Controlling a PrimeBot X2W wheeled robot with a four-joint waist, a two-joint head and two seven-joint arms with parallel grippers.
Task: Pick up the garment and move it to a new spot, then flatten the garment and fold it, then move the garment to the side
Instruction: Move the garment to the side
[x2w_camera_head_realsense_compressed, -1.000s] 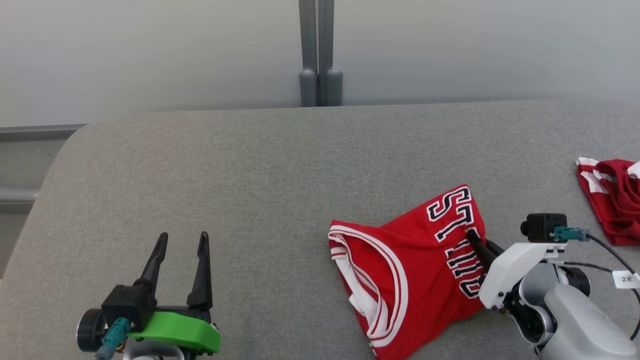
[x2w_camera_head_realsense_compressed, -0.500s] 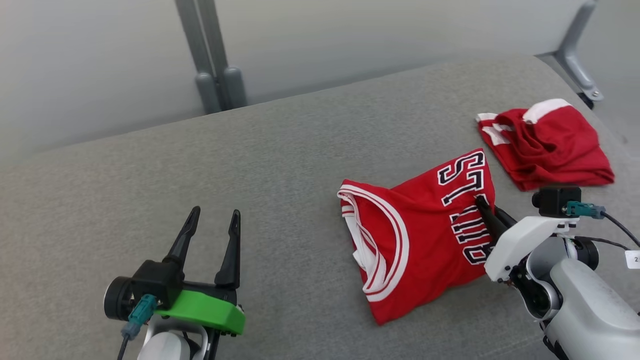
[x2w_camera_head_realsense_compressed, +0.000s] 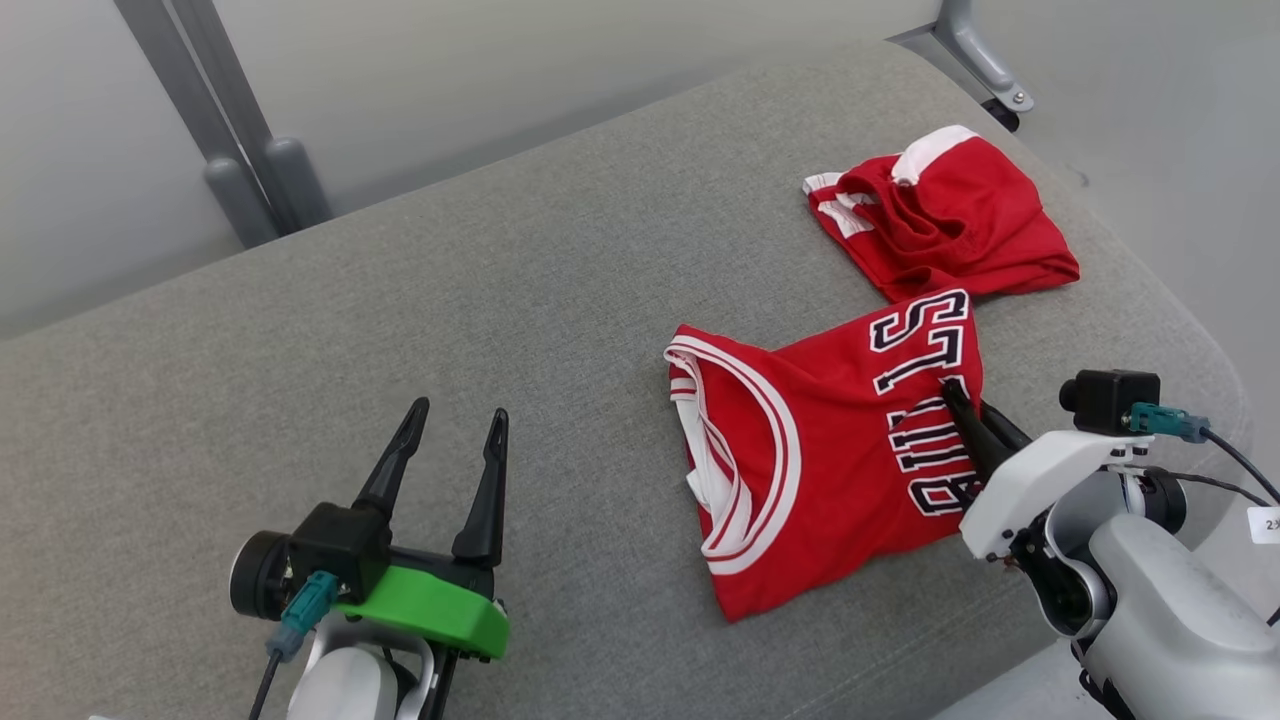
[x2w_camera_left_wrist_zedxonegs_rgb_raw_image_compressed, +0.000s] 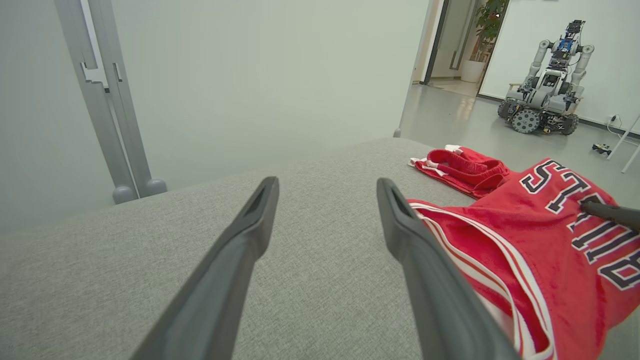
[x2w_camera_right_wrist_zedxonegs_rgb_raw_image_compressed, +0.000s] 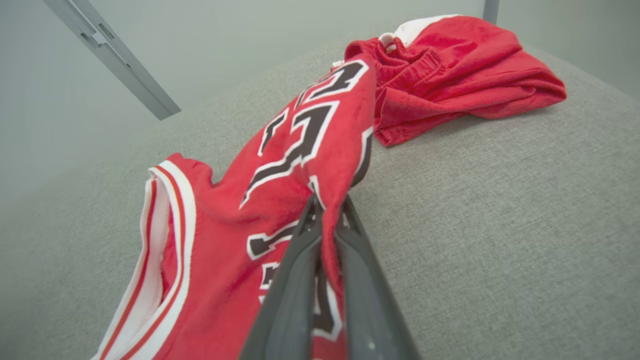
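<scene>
The garment (x2w_camera_head_realsense_compressed: 810, 460) is a folded red jersey with white trim and dark lettering, lying right of centre on the grey padded surface (x2w_camera_head_realsense_compressed: 500, 300). My right gripper (x2w_camera_head_realsense_compressed: 950, 395) is shut on the jersey's right edge, and the cloth (x2w_camera_right_wrist_zedxonegs_rgb_raw_image_compressed: 300, 165) rises in a pinched ridge between the two fingers. In the left wrist view the garment (x2w_camera_left_wrist_zedxonegs_rgb_raw_image_compressed: 540, 240) lies to the right of my fingers. My left gripper (x2w_camera_head_realsense_compressed: 455, 420) stands open over bare surface to the left of the jersey, with nothing between its fingers.
Folded red shorts (x2w_camera_head_realsense_compressed: 940, 215) with white trim lie just beyond the jersey's far corner, close to the surface's right edge (x2w_camera_head_realsense_compressed: 1150, 280). Grey posts (x2w_camera_head_realsense_compressed: 240, 170) stand behind the surface at the left. Another robot (x2w_camera_left_wrist_zedxonegs_rgb_raw_image_compressed: 547, 95) stands far off across the room.
The head camera has swung to the right, so the surface and the backdrop have shifted left and the red shorts have come fully into view. My right gripper still pinches the jersey, now close to the shorts.
</scene>
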